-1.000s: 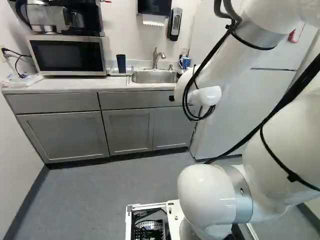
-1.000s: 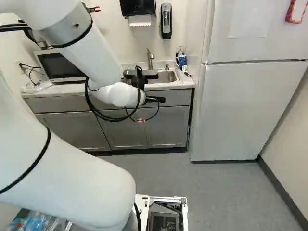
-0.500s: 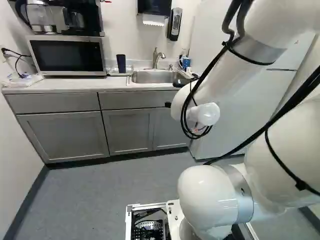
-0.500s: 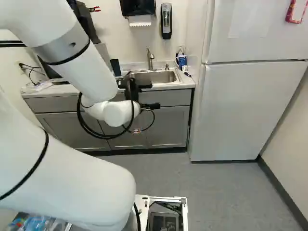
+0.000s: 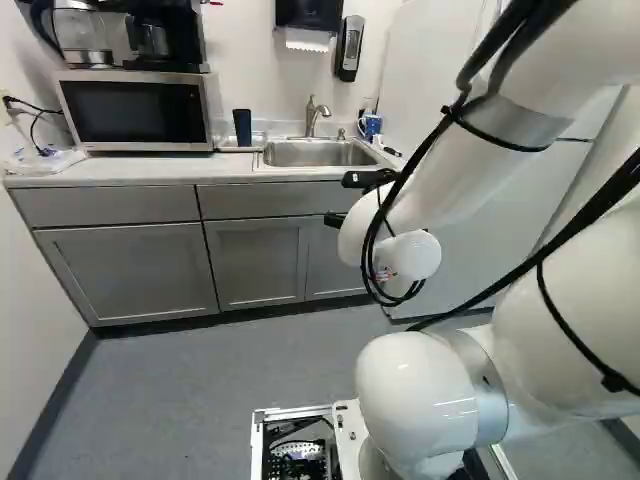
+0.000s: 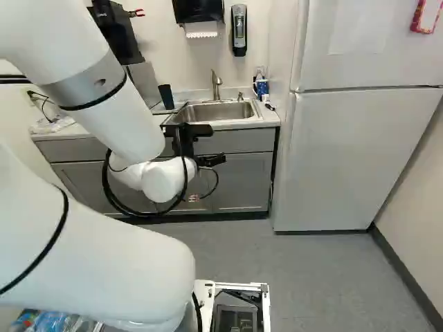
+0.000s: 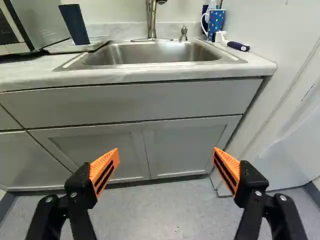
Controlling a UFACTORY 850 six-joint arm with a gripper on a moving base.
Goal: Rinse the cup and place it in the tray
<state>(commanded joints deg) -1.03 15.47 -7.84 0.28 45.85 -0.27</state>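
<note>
The dark blue cup [image 7: 76, 25] stands in the shallow tray [image 7: 70, 48] on the counter [image 5: 120, 171], just left of the sink [image 7: 150, 52]. The black gripper [image 6: 211, 160] is in front of the sink cabinet [image 7: 180, 145], on the near side of the counter and well apart from the cup. In the wrist view its two orange pads [image 7: 104, 172] are spread wide, with nothing between them. The faucet [image 7: 152, 17] rises at the far edge of the sink, and a small pump [image 7: 183, 34] stands to its right. Farther right, a blue patterned mug [image 7: 216, 22] sits on the counter near the wall, with a dark-handled brush [image 7: 237, 46] lying just nearer. Left of the tray is the microwave [image 5: 135, 112], with a coffee maker [image 5: 85, 35] on top. The refrigerator [image 6: 353, 152] stands to the right of the counter.
</note>
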